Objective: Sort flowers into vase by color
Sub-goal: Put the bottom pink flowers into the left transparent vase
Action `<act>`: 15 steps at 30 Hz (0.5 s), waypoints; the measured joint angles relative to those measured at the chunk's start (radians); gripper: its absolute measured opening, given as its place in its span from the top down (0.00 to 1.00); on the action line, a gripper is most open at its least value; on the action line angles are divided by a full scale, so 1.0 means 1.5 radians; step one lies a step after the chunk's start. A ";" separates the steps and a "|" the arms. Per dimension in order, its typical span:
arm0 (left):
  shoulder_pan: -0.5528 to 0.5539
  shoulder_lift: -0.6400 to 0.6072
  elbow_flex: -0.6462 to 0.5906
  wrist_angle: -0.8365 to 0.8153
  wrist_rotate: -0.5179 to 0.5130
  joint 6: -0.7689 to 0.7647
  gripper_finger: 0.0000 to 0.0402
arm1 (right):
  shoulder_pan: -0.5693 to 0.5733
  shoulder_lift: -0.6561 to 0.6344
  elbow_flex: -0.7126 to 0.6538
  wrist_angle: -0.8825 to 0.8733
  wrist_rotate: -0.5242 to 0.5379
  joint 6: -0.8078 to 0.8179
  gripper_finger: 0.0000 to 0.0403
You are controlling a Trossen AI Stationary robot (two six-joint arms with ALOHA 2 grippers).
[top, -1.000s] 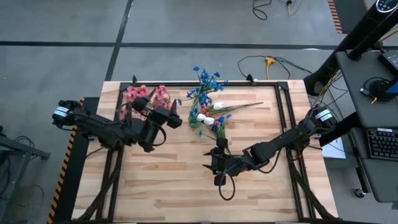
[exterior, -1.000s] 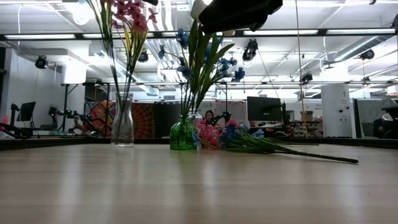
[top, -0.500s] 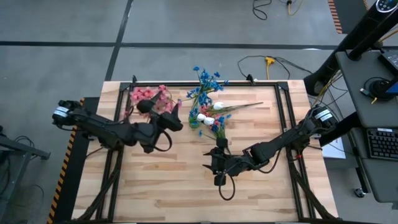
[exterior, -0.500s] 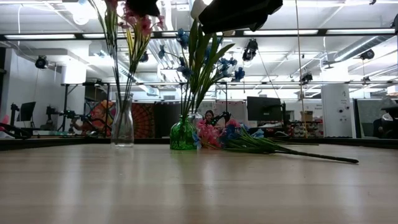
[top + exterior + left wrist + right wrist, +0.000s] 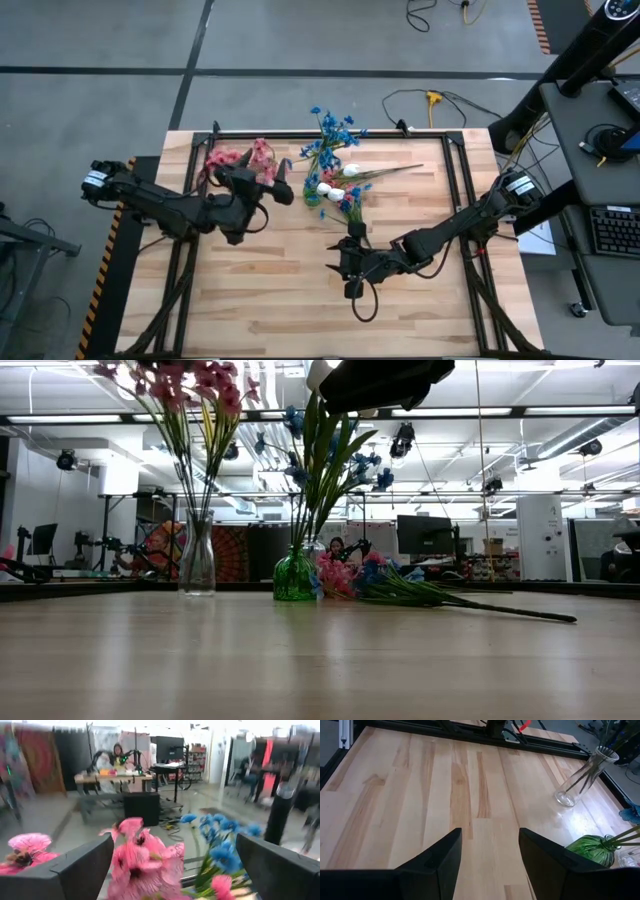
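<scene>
1. Two vases stand toward the far side of the wooden bench (image 5: 300, 290): a clear glass vase (image 5: 197, 560) on the left and a green glass vase (image 5: 294, 575) just right of it.
2. Pink flowers (image 5: 255, 157) stand in the clear vase, their stems fanning out above its neck.
3. Blue flowers (image 5: 333, 130) stand in the green vase, with long green leaves rising among them.
4. More flowers lie loose (image 5: 400, 588) on the bench just right of the green vase. This bundle shows pink and blue heads in the low view and white ones (image 5: 350, 171) from above, with one long stem (image 5: 520, 610) trailing off to the right.
5. Left gripper (image 5: 262, 180) hovers over the pink flowers at the far left of the bench. Its wrist view shows the fingers (image 5: 75, 865) spread wide apart with pink blossoms between them and nothing clamped.
6. Right gripper (image 5: 345, 262) hovers over bare boards near the middle of the bench, just on the near side of the loose bundle. Its fingers (image 5: 435, 857) stand open and hold nothing.
</scene>
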 joint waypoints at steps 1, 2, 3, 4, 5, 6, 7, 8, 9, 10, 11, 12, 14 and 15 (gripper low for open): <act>0.000 0.000 0.000 0.001 -0.001 -0.044 0.00 | 0.000 0.000 0.000 0.000 0.000 0.000 0.53; 0.000 0.000 0.000 0.002 -0.002 -0.081 0.00 | 0.000 0.000 0.000 0.000 0.000 0.000 0.53; 0.000 0.000 0.000 0.002 -0.002 -0.105 0.00 | 0.000 0.000 0.000 0.000 0.000 0.000 0.53; 0.000 0.001 0.000 0.003 -0.002 -0.122 0.00 | 0.000 0.000 0.000 0.000 0.000 0.000 0.53; 0.000 0.001 0.000 0.003 -0.002 -0.140 0.00 | 0.000 0.000 0.000 0.000 0.000 0.000 0.53; 0.000 0.001 0.000 0.003 -0.002 -0.164 0.00 | 0.000 0.000 0.000 0.000 0.000 0.000 0.53; -0.002 0.001 0.000 0.004 0.000 -0.191 0.00 | 0.000 0.000 0.000 0.000 0.000 0.000 0.53; -0.005 0.000 0.000 0.006 0.003 -0.213 0.00 | 0.000 0.000 0.000 0.000 0.000 0.000 0.53; -0.008 -0.001 0.000 0.008 0.006 -0.229 0.00 | 0.000 0.000 0.000 0.000 0.000 0.000 0.53; -0.011 -0.001 0.000 0.012 0.006 -0.246 0.00 | 0.000 0.000 0.000 0.000 0.000 0.000 0.53; -0.013 -0.002 0.000 0.016 0.006 -0.267 0.00 | 0.000 0.000 0.000 0.000 0.000 0.000 0.53; -0.017 -0.003 0.000 0.022 0.006 -0.289 0.00 | 0.000 0.000 0.000 0.000 0.000 0.000 0.53; -0.020 -0.005 0.000 0.032 0.006 -0.310 0.00 | 0.000 0.000 0.000 0.000 0.000 0.000 0.53; -0.020 -0.007 0.000 0.037 0.006 -0.306 0.00 | 0.000 0.000 0.000 0.000 0.000 0.000 0.53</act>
